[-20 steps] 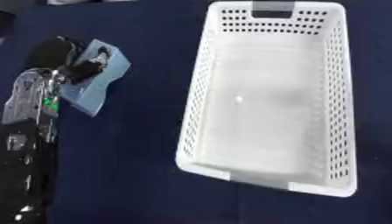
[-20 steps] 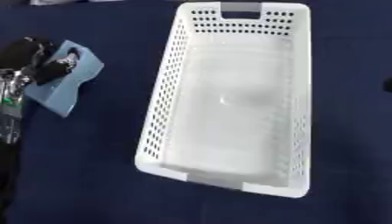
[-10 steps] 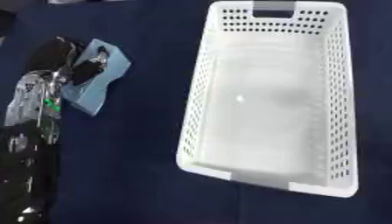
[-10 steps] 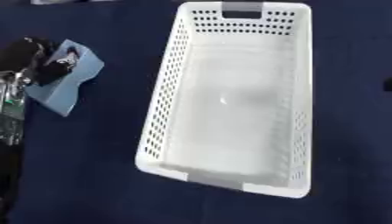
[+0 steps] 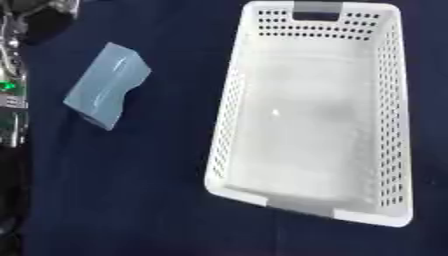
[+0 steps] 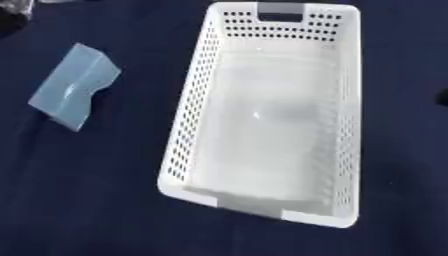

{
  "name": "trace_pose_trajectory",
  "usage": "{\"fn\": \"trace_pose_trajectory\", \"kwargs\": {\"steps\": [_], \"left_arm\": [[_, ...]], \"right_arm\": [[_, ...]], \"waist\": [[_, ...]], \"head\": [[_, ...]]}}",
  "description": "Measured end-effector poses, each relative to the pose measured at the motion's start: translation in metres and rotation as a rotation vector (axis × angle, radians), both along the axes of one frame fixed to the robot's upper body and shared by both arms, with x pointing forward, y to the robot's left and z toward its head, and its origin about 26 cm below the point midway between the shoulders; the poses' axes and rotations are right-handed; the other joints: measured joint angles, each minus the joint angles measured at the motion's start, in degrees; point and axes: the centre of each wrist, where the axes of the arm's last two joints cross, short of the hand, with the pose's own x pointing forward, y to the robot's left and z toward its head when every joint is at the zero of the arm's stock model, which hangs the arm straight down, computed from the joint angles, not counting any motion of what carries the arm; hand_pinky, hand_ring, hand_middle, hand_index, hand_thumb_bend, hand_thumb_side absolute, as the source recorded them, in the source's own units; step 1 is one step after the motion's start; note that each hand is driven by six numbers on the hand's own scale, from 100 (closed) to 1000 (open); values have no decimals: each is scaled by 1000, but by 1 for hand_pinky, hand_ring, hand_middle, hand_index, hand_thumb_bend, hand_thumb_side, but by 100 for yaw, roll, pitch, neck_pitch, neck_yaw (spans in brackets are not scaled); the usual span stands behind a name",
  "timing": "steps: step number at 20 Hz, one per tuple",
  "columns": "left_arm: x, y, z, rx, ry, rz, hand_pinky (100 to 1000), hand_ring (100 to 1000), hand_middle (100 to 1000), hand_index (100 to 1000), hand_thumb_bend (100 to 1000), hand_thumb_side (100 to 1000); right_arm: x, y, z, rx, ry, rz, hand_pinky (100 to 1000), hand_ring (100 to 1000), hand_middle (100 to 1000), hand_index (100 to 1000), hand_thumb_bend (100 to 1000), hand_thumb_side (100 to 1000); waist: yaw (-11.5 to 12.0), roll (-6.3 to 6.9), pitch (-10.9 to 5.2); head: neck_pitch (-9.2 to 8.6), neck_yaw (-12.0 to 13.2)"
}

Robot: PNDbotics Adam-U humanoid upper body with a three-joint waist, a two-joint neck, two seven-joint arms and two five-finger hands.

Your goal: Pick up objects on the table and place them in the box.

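Left hand (image 5: 44, 22) top-left, blurred; pale-blue angular packet (image 5: 107, 85); perforated white box (image 5: 319, 107).

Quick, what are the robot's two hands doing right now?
Left hand: only a dark bit at the top left corner, clear of the packet; whether it is open or holds anything else cannot be told.
Right hand: not in view.

pale blue packet (image 5: 107, 85): flat, slanted, on the dark blue worktop (image 5: 131, 190), left of the box, well apart from it, nothing touching it | white box (image 5: 315, 110): perforated walls, grey handle at its far end, upright, nothing inside
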Motion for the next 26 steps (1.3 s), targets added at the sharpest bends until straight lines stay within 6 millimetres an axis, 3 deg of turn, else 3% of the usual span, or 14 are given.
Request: {"fn": "trace_pose_trajectory", "kwargs": {"steps": [1,2,4,5,7,8,13,16,20,26], "left_arm": [[0,-4,-3,-18,-21,-84,668,843,859,1000,885,138],[1,-6,-7,-34,-13,-166,787,917,907,1000,859,214],[5,-6,-15,-52,43,-297,808,920,919,1000,764,360],[6,-3,-18,-58,74,-340,802,913,913,1000,775,385],[8,2,-21,-65,109,-372,788,900,901,1000,818,390],[8,4,-22,-65,118,-365,789,898,901,1000,881,393],[6,11,-24,-9,171,-247,797,902,909,1000,999,352],[6,11,-24,24,213,-201,795,899,909,1000,1000,332],[6,11,-25,51,281,-161,818,918,926,1000,904,238],[7,9,-28,116,432,-91,943,981,983,1000,861,297]], "right_arm": [[0,0,0,0,0,1,828,742,833,994,100,789],[0,0,0,0,1,2,828,742,833,993,100,790],[0,0,0,0,1,4,829,742,833,994,100,793],[0,0,0,1,2,5,829,742,834,995,100,794],[0,0,0,2,2,6,829,742,833,995,100,799],[0,0,0,2,2,6,829,742,834,995,100,799],[0,0,0,2,3,5,829,742,833,994,100,808],[0,0,0,3,3,5,829,742,833,994,100,811],[0,0,0,3,3,5,830,742,834,996,100,809],[0,0,0,3,3,6,827,741,833,990,100,810]], "waist": [[-7,-1,-3],[-14,-2,-12],[-16,-3,-21],[-14,-4,-21],[4,-5,-21],[14,-6,-21],[18,-10,-21],[18,-10,-21],[23,-11,-21],[39,-15,-21]], "head": [[0,-1],[0,-1],[0,-3],[0,-4],[0,-7],[0,-7],[0,-7],[0,-7],[0,-7],[0,-7]]}}
